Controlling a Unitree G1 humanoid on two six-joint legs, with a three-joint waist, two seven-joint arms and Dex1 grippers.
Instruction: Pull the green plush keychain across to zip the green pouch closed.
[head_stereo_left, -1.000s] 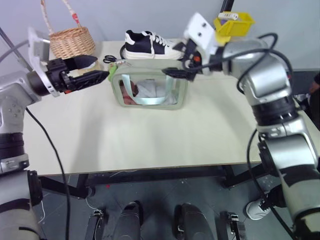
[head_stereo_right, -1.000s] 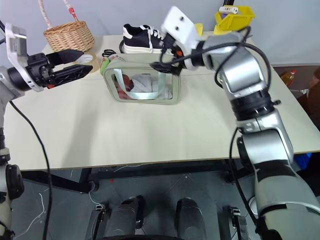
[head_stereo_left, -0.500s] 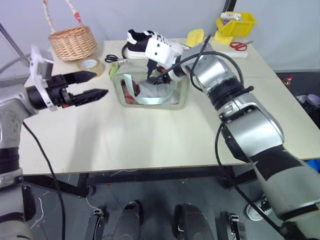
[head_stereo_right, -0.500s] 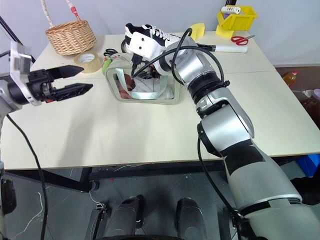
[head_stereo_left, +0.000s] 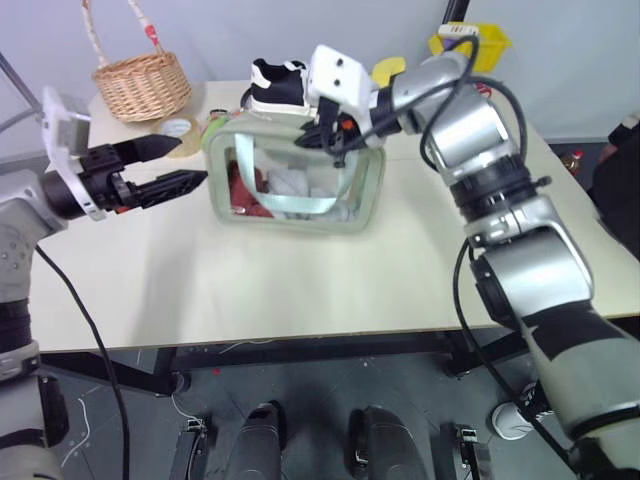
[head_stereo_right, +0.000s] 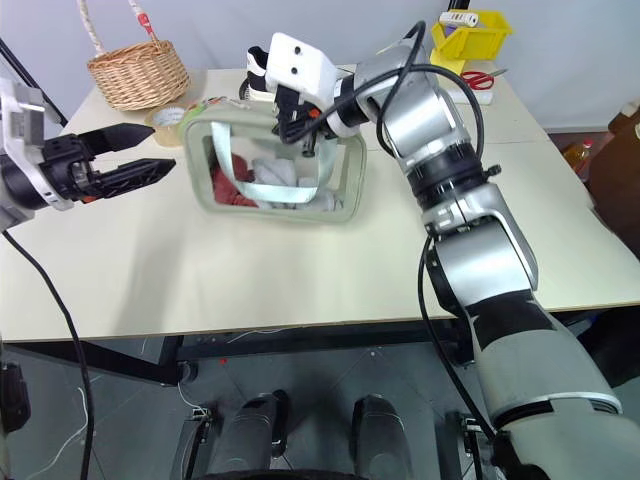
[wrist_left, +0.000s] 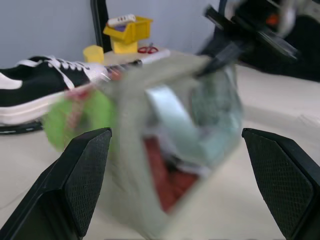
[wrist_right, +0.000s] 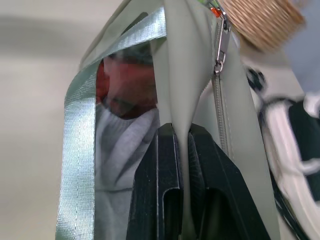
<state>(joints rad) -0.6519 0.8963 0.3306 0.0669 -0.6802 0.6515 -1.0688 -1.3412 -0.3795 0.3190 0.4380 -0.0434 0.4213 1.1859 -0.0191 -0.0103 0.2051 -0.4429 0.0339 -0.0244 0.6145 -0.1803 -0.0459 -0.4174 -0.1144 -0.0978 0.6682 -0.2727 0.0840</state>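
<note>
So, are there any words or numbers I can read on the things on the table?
No words or numbers can be read here.
Green pouch: no print shows on it.
Black and white shoe: no brand mark can be made out.
Tape roll: any writing is too small to read.
Yellow bin: the white thing in it is too small to read.

Pale beige table (head_stereo_left: 300, 280) on black frame, grey-blue wall (head_stereo_left: 560, 60), dark floor (head_stereo_left: 300, 400)
</note>
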